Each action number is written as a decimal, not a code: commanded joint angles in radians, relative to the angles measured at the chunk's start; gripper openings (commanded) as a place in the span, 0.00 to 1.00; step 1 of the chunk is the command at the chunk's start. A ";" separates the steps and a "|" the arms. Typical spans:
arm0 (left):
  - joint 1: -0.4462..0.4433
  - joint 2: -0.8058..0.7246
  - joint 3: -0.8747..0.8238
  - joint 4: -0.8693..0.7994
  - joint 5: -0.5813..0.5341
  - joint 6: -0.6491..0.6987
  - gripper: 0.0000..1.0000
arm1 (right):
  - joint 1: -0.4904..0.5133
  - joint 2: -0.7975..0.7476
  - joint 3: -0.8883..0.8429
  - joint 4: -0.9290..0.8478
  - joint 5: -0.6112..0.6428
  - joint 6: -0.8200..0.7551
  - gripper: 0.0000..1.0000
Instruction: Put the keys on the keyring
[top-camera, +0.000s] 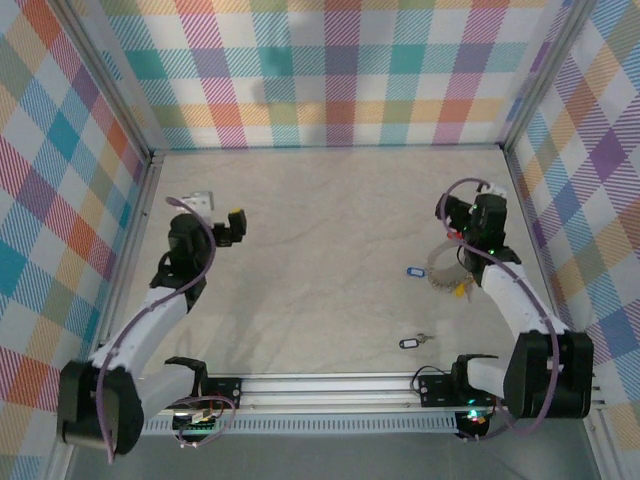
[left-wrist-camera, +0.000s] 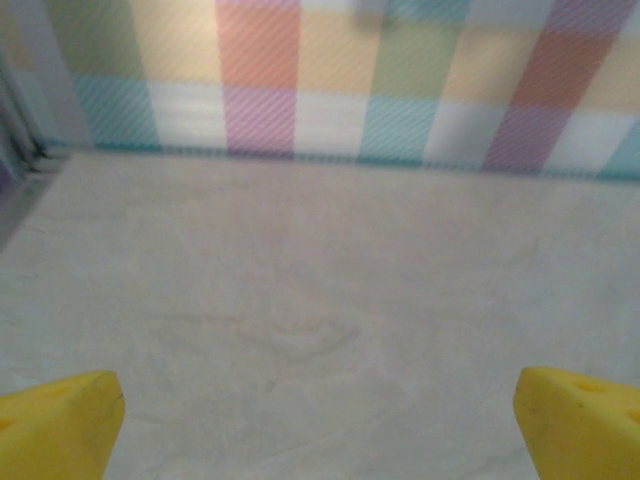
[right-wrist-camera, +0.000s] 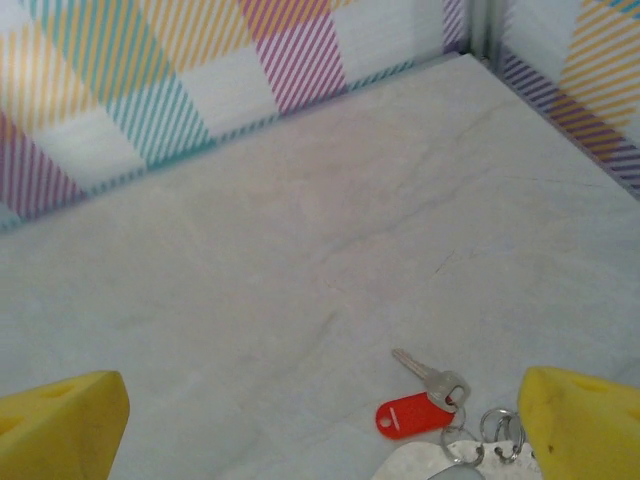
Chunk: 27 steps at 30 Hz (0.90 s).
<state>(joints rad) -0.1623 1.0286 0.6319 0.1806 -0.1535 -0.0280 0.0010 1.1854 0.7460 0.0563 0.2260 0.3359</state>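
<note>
Pale mottled table (top-camera: 320, 230). One blue-tagged key (top-camera: 414, 270) noted just beside the keyring (top-camera: 437, 281) at right; a black-tagged key (top-camera: 409, 343) seen apart, nearer the front edge.

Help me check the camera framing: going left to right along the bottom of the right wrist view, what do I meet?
Yellow fingertip → key with the red tag → small silver rings → second yellow fingertip.
</note>
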 joint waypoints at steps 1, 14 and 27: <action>0.002 -0.069 0.081 -0.305 -0.164 -0.052 1.00 | -0.001 -0.020 0.015 -0.337 -0.100 0.182 1.00; 0.048 0.168 0.151 -0.536 -0.330 -0.253 1.00 | -0.001 0.354 0.111 -0.525 -0.474 0.138 1.00; 0.048 0.136 0.196 -0.581 -0.218 -0.184 1.00 | 0.130 0.510 0.151 -0.512 -0.646 0.164 1.00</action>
<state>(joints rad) -0.1207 1.2015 0.8108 -0.3908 -0.4076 -0.2287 0.0593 1.6539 0.9150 -0.4084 -0.3431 0.4763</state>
